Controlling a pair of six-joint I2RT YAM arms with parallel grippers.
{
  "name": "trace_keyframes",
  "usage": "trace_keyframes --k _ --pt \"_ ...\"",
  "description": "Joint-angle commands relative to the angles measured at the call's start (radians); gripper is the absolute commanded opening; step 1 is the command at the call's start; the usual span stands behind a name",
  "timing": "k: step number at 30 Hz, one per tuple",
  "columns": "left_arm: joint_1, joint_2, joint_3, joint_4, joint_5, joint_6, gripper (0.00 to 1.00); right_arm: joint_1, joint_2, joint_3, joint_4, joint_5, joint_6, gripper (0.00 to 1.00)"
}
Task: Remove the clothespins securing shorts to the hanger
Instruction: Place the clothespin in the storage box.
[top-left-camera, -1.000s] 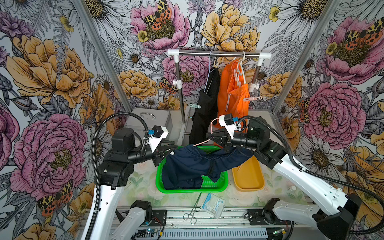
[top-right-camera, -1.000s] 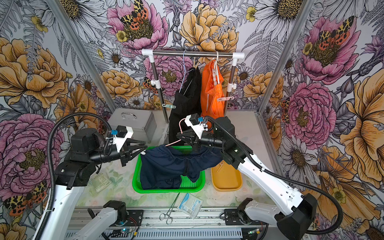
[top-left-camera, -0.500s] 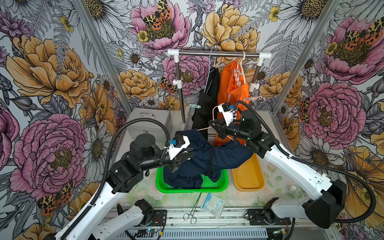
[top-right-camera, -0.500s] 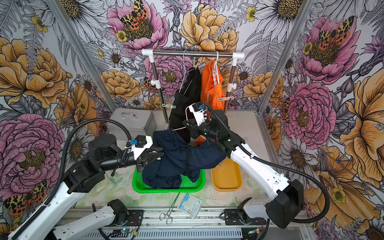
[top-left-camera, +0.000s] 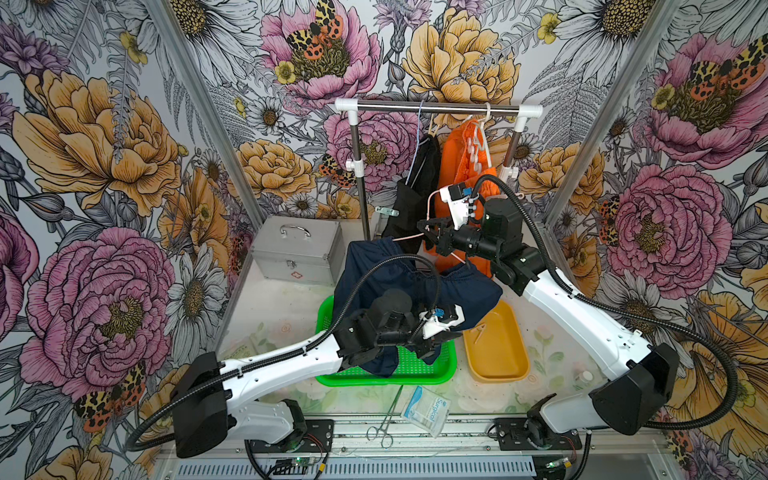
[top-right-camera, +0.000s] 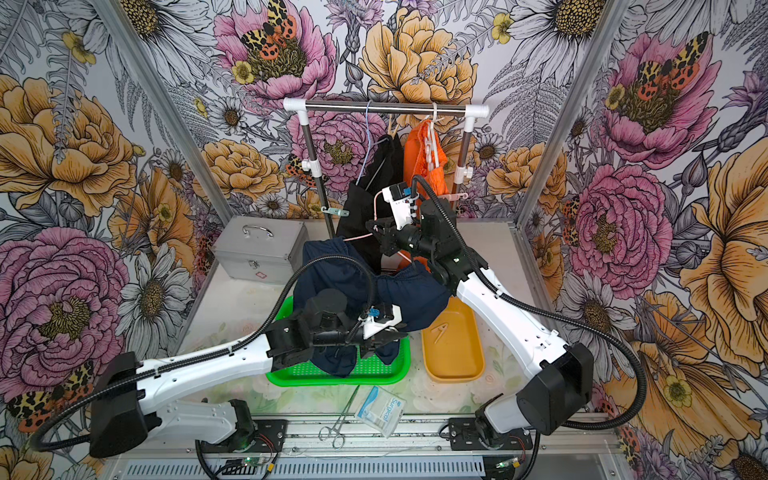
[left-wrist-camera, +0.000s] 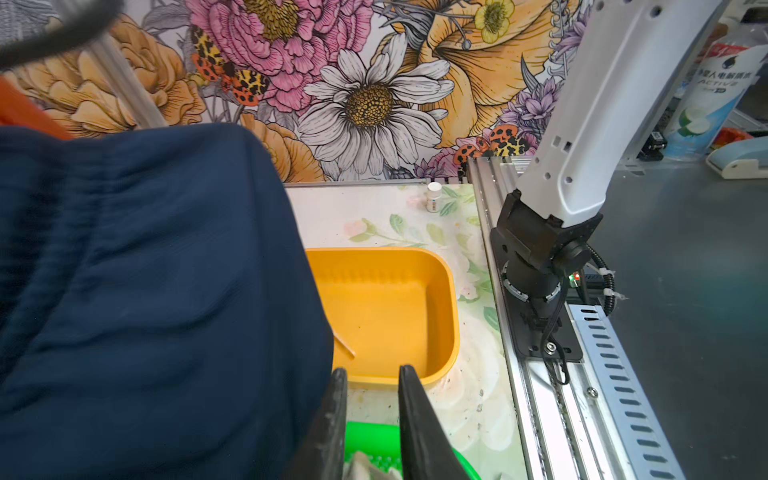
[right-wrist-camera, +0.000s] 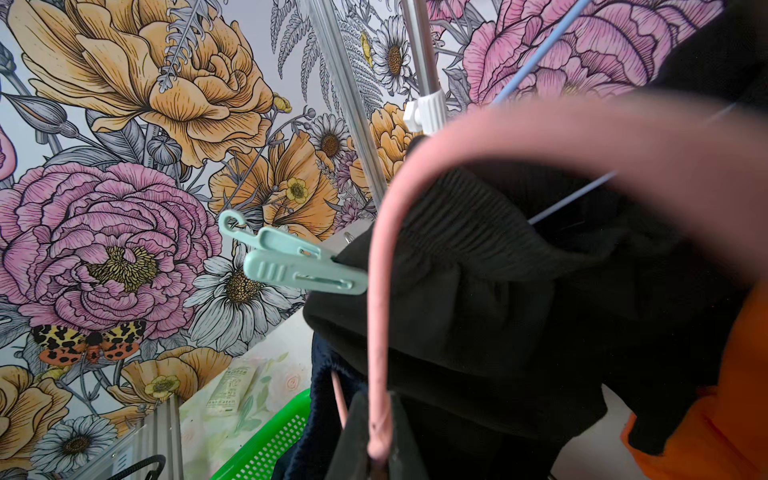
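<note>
The navy shorts (top-left-camera: 465, 289) hang off the pink hanger (right-wrist-camera: 376, 332) over the green basket (top-left-camera: 386, 380) - probably so the cloth drops in once unpinned. The black shorts (top-left-camera: 409, 208) and orange shorts (top-left-camera: 457, 166) hang on the far rail (top-left-camera: 436, 109). A teal clothespin (right-wrist-camera: 291, 266) is clipped at the black waistband.

The yellow tray (top-left-camera: 500, 357), just right of the basket, holds one wooden clothespin (top-left-camera: 480, 332), so pins likely go there.

Claws:
- The right gripper (right-wrist-camera: 378, 399) is clamped tight on the hanger wire, holding it up beside the black shorts.
- The left gripper (left-wrist-camera: 372, 372) is at the navy shorts' near right edge, above basket and tray. Its jaws are a narrow slot apart, with a pale scrap low between them - pin or not, can't tell.
</note>
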Motion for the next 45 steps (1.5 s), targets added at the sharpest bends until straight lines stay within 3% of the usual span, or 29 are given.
trace_keyframes --k 1,6,10,17,21,26,28,30,39,45 --pt "-0.037 0.084 0.040 0.173 -0.027 0.023 0.00 -0.013 0.005 0.057 0.033 -0.036 0.022 0.00" --pt "-0.082 0.219 0.043 0.327 -0.035 0.005 0.00 -0.019 0.012 0.060 0.031 -0.049 0.021 0.00" --pt "-0.113 0.351 0.111 0.351 -0.037 0.011 0.00 -0.021 0.017 0.061 0.032 -0.053 0.021 0.00" --pt "-0.086 0.522 0.177 0.422 0.012 -0.042 0.00 -0.025 0.014 0.062 0.031 -0.047 0.018 0.00" --pt "-0.060 0.572 0.193 0.443 0.042 -0.079 0.15 -0.027 0.014 0.060 0.031 -0.047 0.018 0.00" --pt "-0.053 0.603 0.205 0.442 0.072 -0.105 0.48 -0.028 0.019 0.057 0.032 -0.047 0.016 0.00" --pt "-0.053 0.604 0.210 0.435 0.080 -0.110 0.61 -0.030 0.020 0.057 0.031 -0.049 0.016 0.00" --pt "-0.054 0.594 0.211 0.429 0.085 -0.112 0.66 -0.031 0.022 0.057 0.031 -0.049 0.016 0.00" --pt "-0.094 0.395 0.164 0.292 0.062 -0.047 0.70 -0.034 0.023 0.053 0.025 -0.048 0.010 0.00" --pt "-0.102 0.185 0.074 0.188 0.011 -0.032 0.81 -0.034 0.022 0.044 0.025 -0.054 0.008 0.00"
